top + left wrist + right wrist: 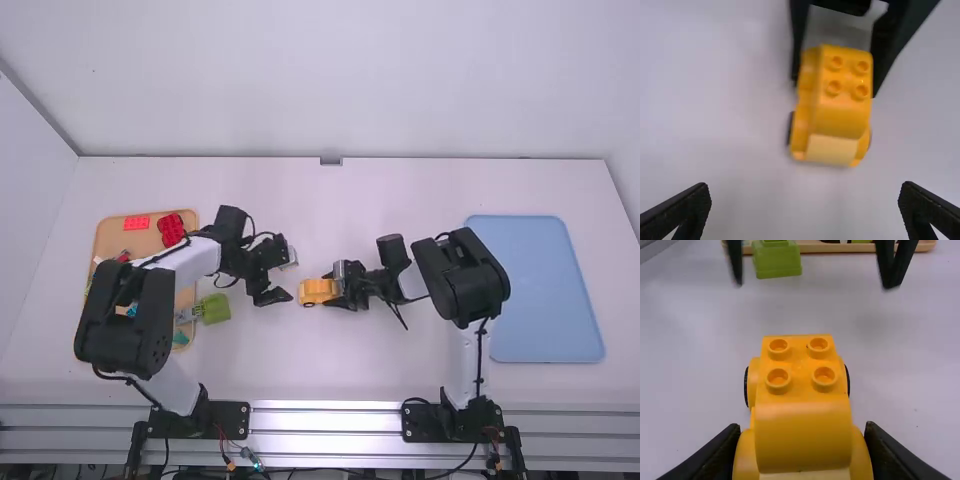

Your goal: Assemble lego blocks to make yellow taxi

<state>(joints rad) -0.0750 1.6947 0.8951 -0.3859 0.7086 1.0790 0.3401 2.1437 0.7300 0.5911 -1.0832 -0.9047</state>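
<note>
On the white tabletop [360,370], we saw the yellow car [317,291] near the middle, in the grasp of the right claw [337,289]. In the right wrist view, the two fingers of this claw were closed in on the car, one against each flank, and they left between them only the width of its body. The car stood with four studs upward on its raised yellow block [802,380], and dark wheels [846,380] showed at its sides. The left claw [283,282] was placed opposite, near the other end of the car and apart from it. Its fingers were spread widely, as we could see in the left wrist view, and it had nothing between them; the car was ahead of these fingers, in the space between the two claws. Toward the left side of the tabletop there was a wooden tray [108,236], over which the left arm [190,262] extended. On this tray we noticed a flat red block [137,222] and, just beside it, another red piece [171,230]. A green block [214,308] lay at the inner edge of the tray. On the right side, a blue tray [548,290] rested beyond the right arm [462,278].
</note>
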